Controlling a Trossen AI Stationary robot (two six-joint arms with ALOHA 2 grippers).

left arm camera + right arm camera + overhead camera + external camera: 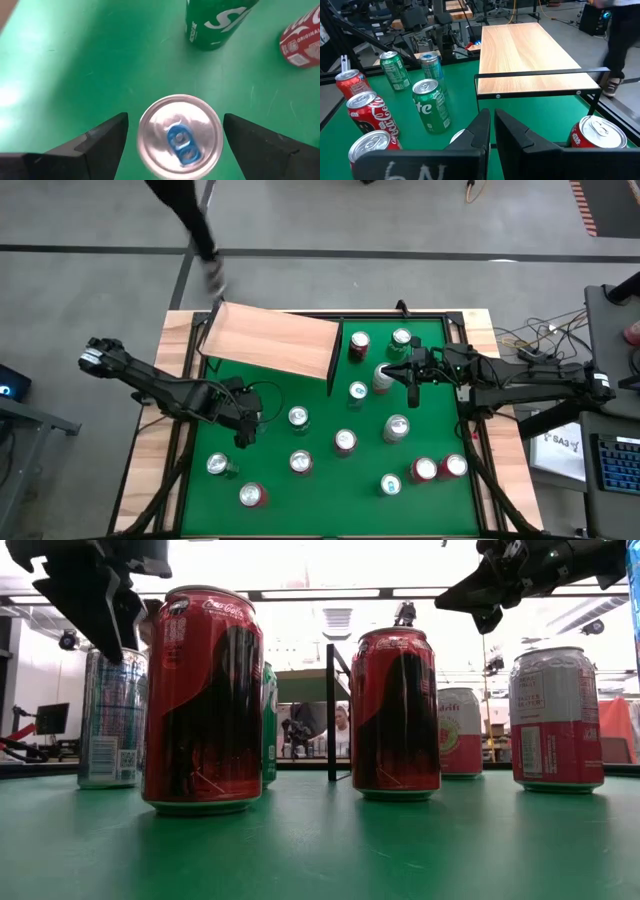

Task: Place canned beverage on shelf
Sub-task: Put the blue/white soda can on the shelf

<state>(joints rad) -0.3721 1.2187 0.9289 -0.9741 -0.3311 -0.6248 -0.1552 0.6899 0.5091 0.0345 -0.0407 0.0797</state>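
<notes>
The flat pale wood-grain shelf point(272, 340) with its thin dark end panel is seen at the far left corner of the green table point(300, 405), bare on top. Thirteen upright cans are counted beyond that panel: about six red-and-white, the rest green or silver. Nearest the shelf, a red can point(359, 344), a green can point(401, 341) and a silver can point(358, 392) are found just past the dark panel. The left gripper point(175, 142) is held wide open straddling a silver can with a blue tab point(180, 136), untouched. The right gripper point(491, 131) is shut and empty, hovering near the panel.
</notes>
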